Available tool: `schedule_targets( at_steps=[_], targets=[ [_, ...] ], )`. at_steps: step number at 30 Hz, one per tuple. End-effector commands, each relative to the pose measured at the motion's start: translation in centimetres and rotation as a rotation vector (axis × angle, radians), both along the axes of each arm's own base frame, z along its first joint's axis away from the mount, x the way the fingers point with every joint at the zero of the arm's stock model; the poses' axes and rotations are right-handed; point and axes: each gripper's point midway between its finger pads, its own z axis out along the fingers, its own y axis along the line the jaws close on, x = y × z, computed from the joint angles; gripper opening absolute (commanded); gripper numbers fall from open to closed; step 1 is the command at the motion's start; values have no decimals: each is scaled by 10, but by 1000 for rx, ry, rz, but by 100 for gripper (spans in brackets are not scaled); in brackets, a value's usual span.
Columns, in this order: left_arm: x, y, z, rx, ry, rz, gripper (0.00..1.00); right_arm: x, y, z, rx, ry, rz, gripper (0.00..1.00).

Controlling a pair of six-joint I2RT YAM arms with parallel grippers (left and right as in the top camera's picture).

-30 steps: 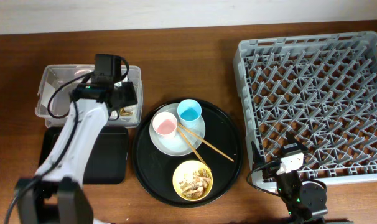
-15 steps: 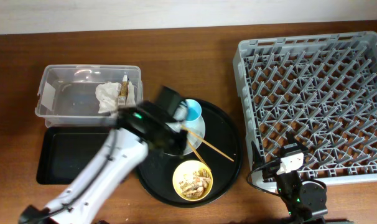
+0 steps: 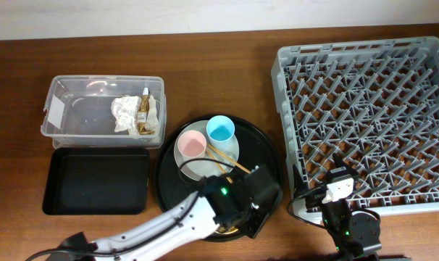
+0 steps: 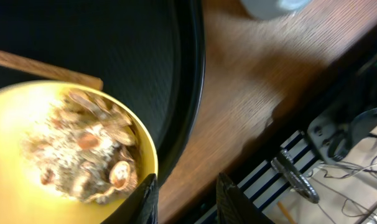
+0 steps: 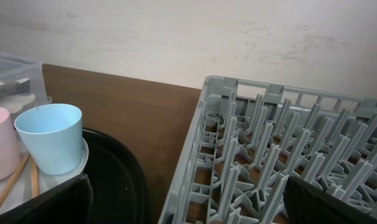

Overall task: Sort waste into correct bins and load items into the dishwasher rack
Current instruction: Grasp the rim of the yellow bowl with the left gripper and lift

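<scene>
Yellow bowl (image 4: 14, 112), food scraps (image 4: 83, 155), overhead hidden under left arm (image 3: 183, 221)

Wood table (image 3: 219, 72) — clear box (image 3: 82, 119), shallow black tray (image 3: 96, 181), round black tray (image 3: 272, 156), dishwasher rack (image 3: 364, 116).

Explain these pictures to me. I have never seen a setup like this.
Two robot arms work at a table. One picture looks down from above; the other two come from a camera on each wrist. The left end effector hangs open at the yellow bowl of food scraps, holding nothing. The right end effector, also open and empty, sits by the dishwasher rack. On the round black tray are a plate, pink cup, blue cup and chopsticks. The clear box holds a napkin and wrapper; a shallow black tray lies beside it.
</scene>
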Motion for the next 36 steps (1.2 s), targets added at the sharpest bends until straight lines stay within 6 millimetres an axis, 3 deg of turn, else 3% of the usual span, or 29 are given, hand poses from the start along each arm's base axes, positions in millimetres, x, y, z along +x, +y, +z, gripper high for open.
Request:
schedule_targets(
  at_steps=[1,6,12,18,19,25,36],
  targets=[
    [-7,6,-18,73,-6,42,30,0,-2,-2,8,4,-11,99],
    [-4,3,-34,104,2,52,31,0,-2,-2,8,4,-11,99],
    [8,13,-56,200,-42,72,31,0,-2,-2,8,4,-11,98],
    [16,16,-59,225,-76,100,30,0,-2,-2,8,4,-11,99],
    [16,16,-60,225,-76,99,23,0,-2,-2,8,4,-11,99],
    [15,17,-60,227,-74,99,18,0,-2,-2,8,4,-11,99],
    [14,18,-62,235,-70,99,17,0,-2,-2,8,4,-11,99]
  ],
)
